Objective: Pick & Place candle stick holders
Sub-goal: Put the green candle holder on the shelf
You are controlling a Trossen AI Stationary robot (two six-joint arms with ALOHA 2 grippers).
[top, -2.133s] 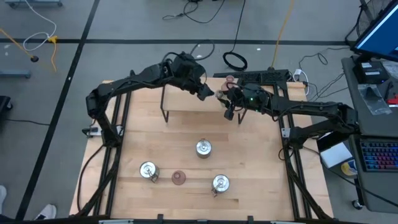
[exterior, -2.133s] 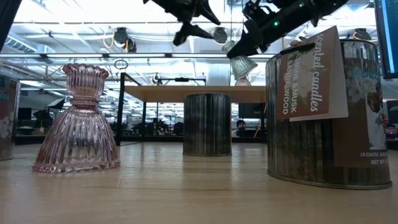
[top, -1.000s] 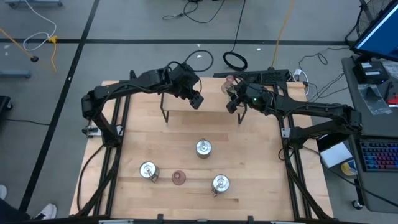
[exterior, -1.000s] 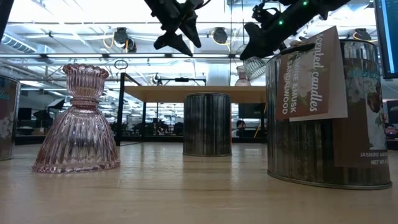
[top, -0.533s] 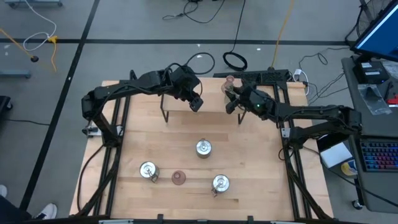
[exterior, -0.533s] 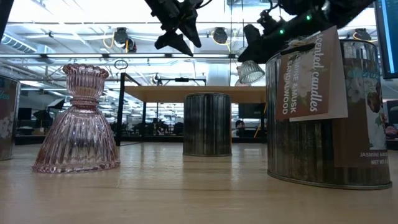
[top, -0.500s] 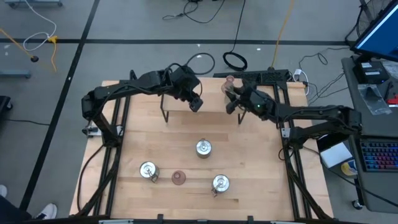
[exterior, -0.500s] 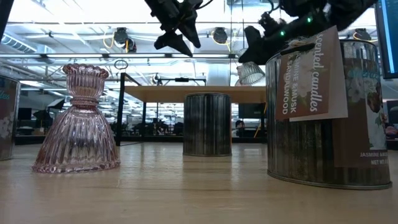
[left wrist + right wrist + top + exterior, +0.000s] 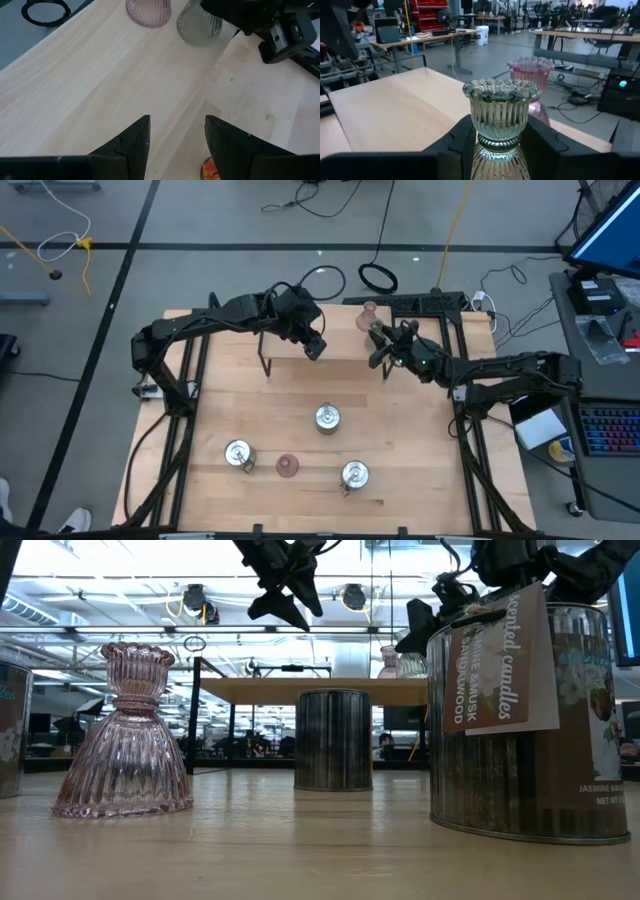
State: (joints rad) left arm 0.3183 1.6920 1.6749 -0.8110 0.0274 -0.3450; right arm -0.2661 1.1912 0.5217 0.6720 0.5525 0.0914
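Raised shelf [image 9: 300, 346] at far side of table [image 9: 220, 415]. On shelf's right end: two glass holders side by side, one [image 9: 497, 125] between right gripper [image 9: 495, 142] fingers, other [image 9: 532, 82] just behind it, farther left. Left gripper [image 9: 314, 348] above shelf middle, apart from both. On table near side: three candle tins, one centre [image 9: 327, 418], one near-left [image 9: 238, 454], one near-right [image 9: 354, 474]; third glass holder [image 9: 288, 467] between the near pair.

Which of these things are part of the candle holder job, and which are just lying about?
Job: green glass holder in the right pincer; rear pink holder on the shelf; front pink holder on the table.
Lying about: three silver candle tins; cable coil; keyboard; monitor.
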